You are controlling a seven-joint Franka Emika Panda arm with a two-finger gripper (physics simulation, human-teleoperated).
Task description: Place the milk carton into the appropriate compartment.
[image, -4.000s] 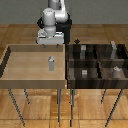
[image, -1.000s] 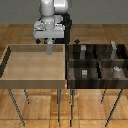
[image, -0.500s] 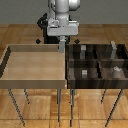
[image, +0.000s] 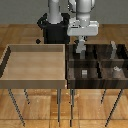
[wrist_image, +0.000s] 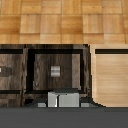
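Note:
The milk carton (image: 80, 47), a small pale grey-white box, hangs between the fingers of my gripper (image: 80, 49), which is shut on it. Both are in the air over the rear compartment of the dark wooden bin (image: 68, 70) nearest the light tray. In the wrist view the carton (wrist_image: 63, 99) shows as a pale block close to the camera, above a dark compartment. My fingertips are mostly hidden there.
A light wooden tray (image: 35, 80) stands at the exterior view's left with nothing in it. The dark bin holds a small grey cube (image: 84, 72) (wrist_image: 55, 71), a taller grey block (image: 114, 48) and another small grey object (image: 116, 70). Both stand on thin legs.
The gripper has carried the milk carton toward the exterior view's right, from above the light tray to above the dark bin. The light tray is left with nothing in it.

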